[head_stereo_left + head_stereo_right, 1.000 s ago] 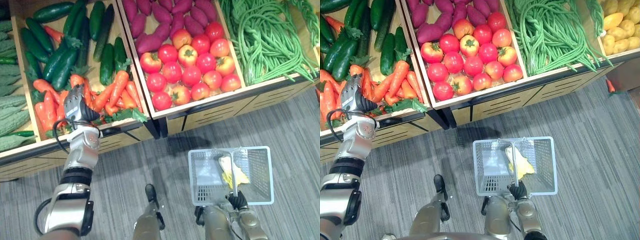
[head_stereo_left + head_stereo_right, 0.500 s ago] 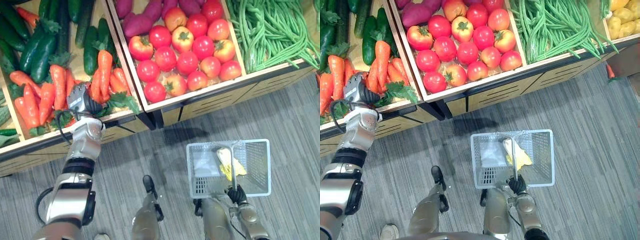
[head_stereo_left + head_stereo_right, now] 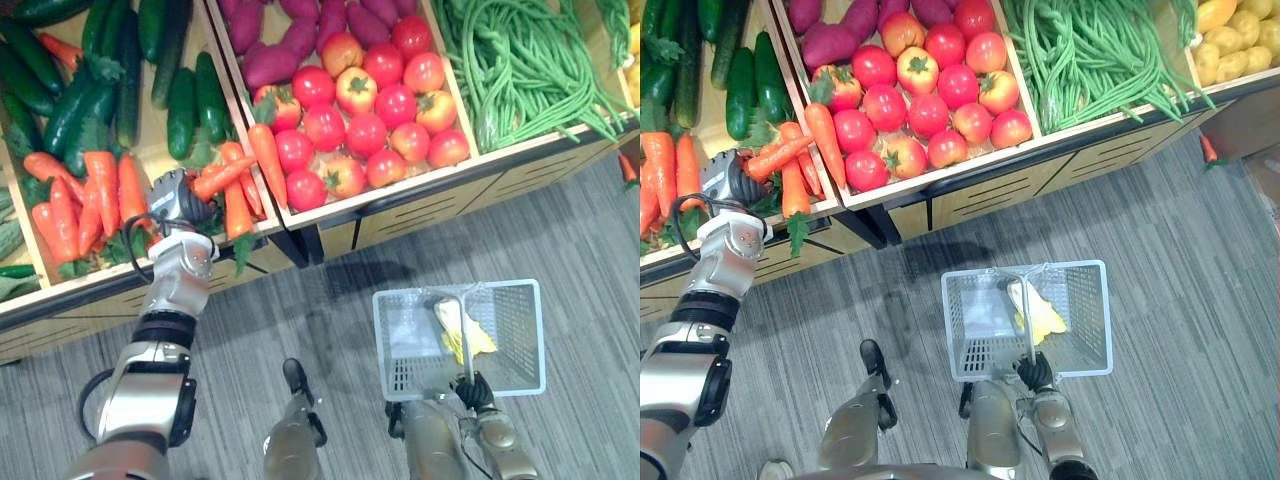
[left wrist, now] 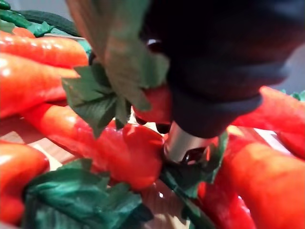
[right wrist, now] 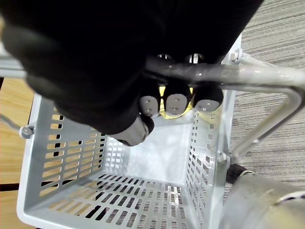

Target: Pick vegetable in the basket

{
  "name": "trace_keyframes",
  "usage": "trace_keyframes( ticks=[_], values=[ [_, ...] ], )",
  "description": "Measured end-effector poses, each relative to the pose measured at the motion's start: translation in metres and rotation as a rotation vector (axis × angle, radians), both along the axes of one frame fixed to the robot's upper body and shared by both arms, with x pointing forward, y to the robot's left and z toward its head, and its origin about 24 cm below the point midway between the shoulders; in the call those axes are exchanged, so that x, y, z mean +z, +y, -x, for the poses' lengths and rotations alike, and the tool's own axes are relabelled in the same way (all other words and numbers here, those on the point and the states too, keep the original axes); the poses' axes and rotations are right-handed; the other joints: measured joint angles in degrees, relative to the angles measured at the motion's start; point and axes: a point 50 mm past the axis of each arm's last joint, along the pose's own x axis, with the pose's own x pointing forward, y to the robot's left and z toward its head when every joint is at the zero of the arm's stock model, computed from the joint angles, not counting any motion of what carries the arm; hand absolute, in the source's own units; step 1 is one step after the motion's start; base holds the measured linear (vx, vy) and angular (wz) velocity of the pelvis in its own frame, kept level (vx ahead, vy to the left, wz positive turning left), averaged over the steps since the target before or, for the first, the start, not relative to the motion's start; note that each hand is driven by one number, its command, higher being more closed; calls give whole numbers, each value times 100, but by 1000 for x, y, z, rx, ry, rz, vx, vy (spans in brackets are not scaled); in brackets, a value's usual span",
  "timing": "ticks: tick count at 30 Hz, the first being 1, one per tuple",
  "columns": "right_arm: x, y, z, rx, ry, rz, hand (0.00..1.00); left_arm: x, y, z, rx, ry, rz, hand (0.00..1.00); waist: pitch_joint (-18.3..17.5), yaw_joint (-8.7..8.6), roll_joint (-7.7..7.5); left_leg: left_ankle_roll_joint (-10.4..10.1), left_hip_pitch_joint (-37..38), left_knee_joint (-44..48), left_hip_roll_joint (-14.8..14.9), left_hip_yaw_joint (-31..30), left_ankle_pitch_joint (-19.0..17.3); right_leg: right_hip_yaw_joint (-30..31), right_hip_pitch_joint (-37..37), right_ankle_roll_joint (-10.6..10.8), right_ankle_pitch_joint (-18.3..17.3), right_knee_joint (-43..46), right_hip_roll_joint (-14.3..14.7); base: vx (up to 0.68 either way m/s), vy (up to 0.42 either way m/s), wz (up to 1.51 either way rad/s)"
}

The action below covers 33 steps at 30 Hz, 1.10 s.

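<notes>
Floor: I am looking down on grey striped carpet (image 3: 300, 300), with a wooden produce stand (image 3: 450, 190) running across the far side.
Right hand: closest to me, my right hand (image 5: 174, 102) has its fingers wrapped round the metal handle (image 5: 248, 76) of the basket.
Basket: the grey mesh basket (image 3: 520, 340) hangs low over the carpet, well apart from the stand.
In the basket: one yellow item (image 3: 462, 335) lies near the middle; I cannot tell what it is.
Left hand: my left hand (image 3: 172, 197) is over the front edge of the carrot compartment, fingers closed on a carrot. In the wrist view the dark cover hides most of the fingers, with orange skin and green leaf right against them.
Held carrot: the carrot (image 3: 225, 177) juts out of that hand towards the tomatoes, tilted slightly upward, over the other carrots.
Second carrot: another carrot (image 3: 268, 160) lies along the divider beside the tomatoes.
Carrot pile: the rest of the carrots (image 3: 75, 200) lie leafy-end down at the front of the compartment.
Behind them: dark green cucumbers (image 3: 185, 100).
Next compartment: red tomatoes (image 3: 370, 130), then purple sweet potatoes (image 3: 275, 60) further back.
Further right: a heap of long green beans (image 3: 520, 70).
Far corner: yellow produce (image 3: 1240, 30).
</notes>
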Motion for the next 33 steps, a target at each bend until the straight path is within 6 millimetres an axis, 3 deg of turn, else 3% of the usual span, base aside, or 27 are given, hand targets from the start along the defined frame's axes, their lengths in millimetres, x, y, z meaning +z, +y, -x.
trace_keyframes(
  ticks=[10,17,21,24,26,29,33],
  values=[
    [-11,-6,15,-42,70,-6,100,23,1,10,1,-127,-6,100,-139,12,29,54,314,1,-40,-315,65,-361,513,7,-9,0,-73,18,17,16],
    [-22,-14,34,-104,157,-22,100,28,1,20,-3,-171,-39,100,-621,-19,86,112,386,-3,-120,-520,106,-539,757,82,-102,-116,-115,-20,10,12],
    [-26,-22,47,-143,201,-10,100,31,-7,31,-50,-214,-67,100,-941,-69,196,150,395,-36,-104,-601,133,-639,863,73,-134,-152,-113,-50,10,14],
    [-26,-30,51,-130,223,36,100,32,-19,40,-121,-252,-96,100,-1100,-108,276,151,509,-43,-105,-571,127,-609,998,88,-121,-267,-107,-47,20,-4],
    [-22,-41,50,-108,224,88,100,34,-37,49,-215,-288,-127,100,-1237,-120,329,126,533,-44,-108,-495,56,-510,1016,150,-52,-378,-97,-14,42,-21],
    [-5,-68,37,-68,179,207,100,27,-74,60,-414,-293,-166,100,-1412,-134,413,142,607,-45,-130,-149,37,-178,1017,198,235,-647,-56,26,56,-48],
    [28,-98,10,0,81,343,100,16,-109,66,-624,-240,-195,100,-1465,-179,406,155,877,-45,-171,372,27,349,1025,226,442,-792,-43,32,42,-70]
  ],
)
